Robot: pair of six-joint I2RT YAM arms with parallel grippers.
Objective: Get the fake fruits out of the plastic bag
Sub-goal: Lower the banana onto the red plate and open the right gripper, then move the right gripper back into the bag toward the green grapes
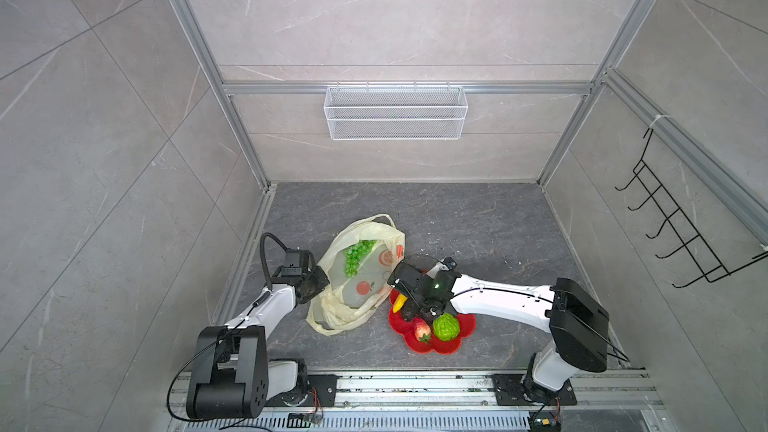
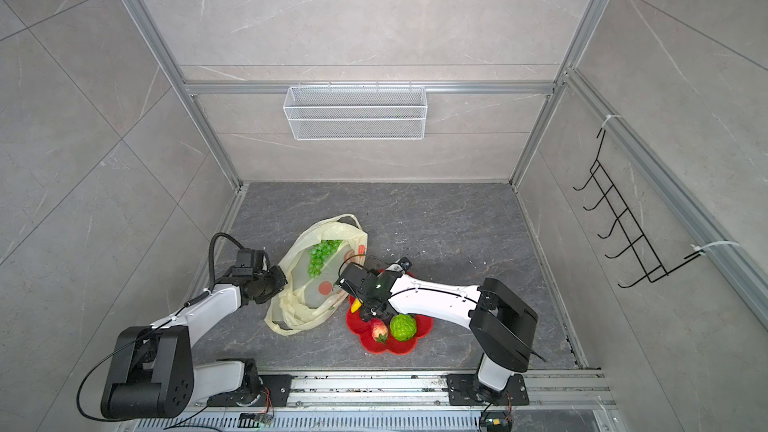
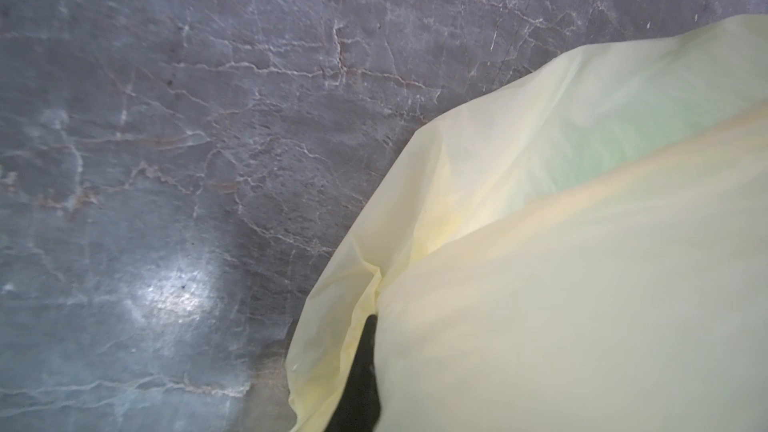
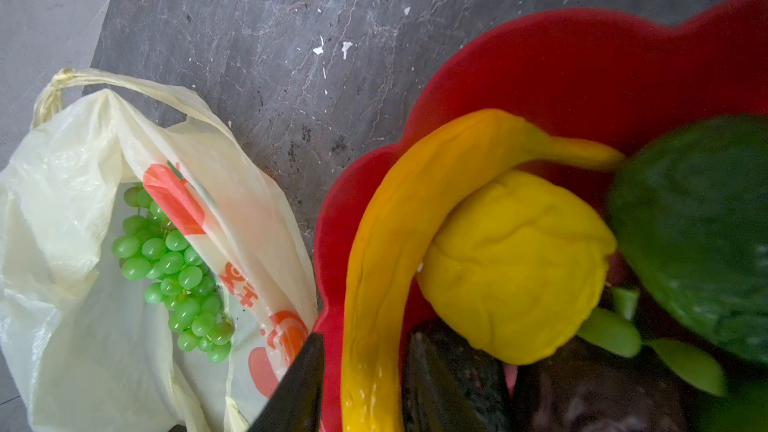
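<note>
The plastic bag (image 1: 332, 317) (image 2: 291, 313) lies open on the dark floor, with the green grape bunch (image 1: 357, 257) (image 2: 322, 255) (image 4: 174, 268) inside it. My left gripper (image 1: 320, 284) (image 2: 282, 284) is shut on the bag's (image 3: 582, 284) left edge, and one dark finger (image 3: 365, 367) shows between the folds. On the red plate (image 1: 465, 322) (image 4: 561, 68) lie the banana (image 1: 400, 303) (image 4: 374, 284), lemon (image 4: 515, 263), strawberry (image 1: 422, 329), bumpy green ball (image 1: 446, 327) and a dark avocado (image 4: 602, 401). My right gripper (image 1: 409, 309) (image 4: 374, 401) hangs open over the plate. The banana is between its jaws.
A white wire basket (image 1: 395, 112) hangs on the back wall and a black hook rack (image 1: 681, 234) on the right wall. Aluminium posts frame the cell. A metal rail (image 1: 415, 388) carrying both arm bases runs along the front edge.
</note>
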